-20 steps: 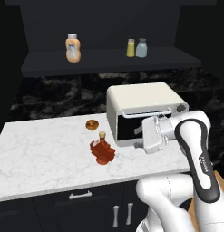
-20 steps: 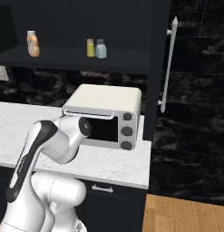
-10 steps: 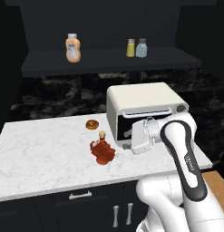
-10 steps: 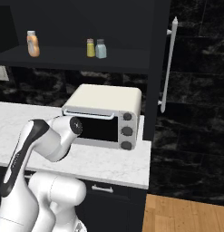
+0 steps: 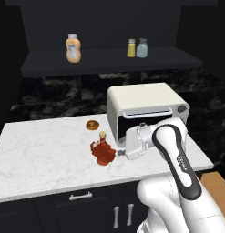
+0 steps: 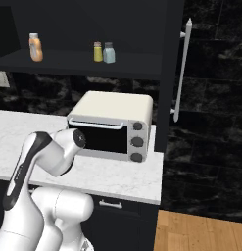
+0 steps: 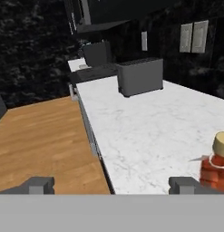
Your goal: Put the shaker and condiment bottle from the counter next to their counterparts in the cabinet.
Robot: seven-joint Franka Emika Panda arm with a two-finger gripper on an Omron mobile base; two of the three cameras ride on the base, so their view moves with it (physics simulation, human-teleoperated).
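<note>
The gripper (image 5: pixel 117 153) has swung toward the condiment bottle (image 5: pixel 103 152), jaws wide, empty; rigid, slick: grip its faceted body.

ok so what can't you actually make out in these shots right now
- gripper, left base view: its lower fingertip stands out against the white counter, but any contact with the condiment bottle is unclear.
- condiment bottle, hand view: cut off by the right edge.
- gripper, right base view: hidden behind the robot's own arm.
- shaker on the cabinet shelf: too small for detail.
</note>
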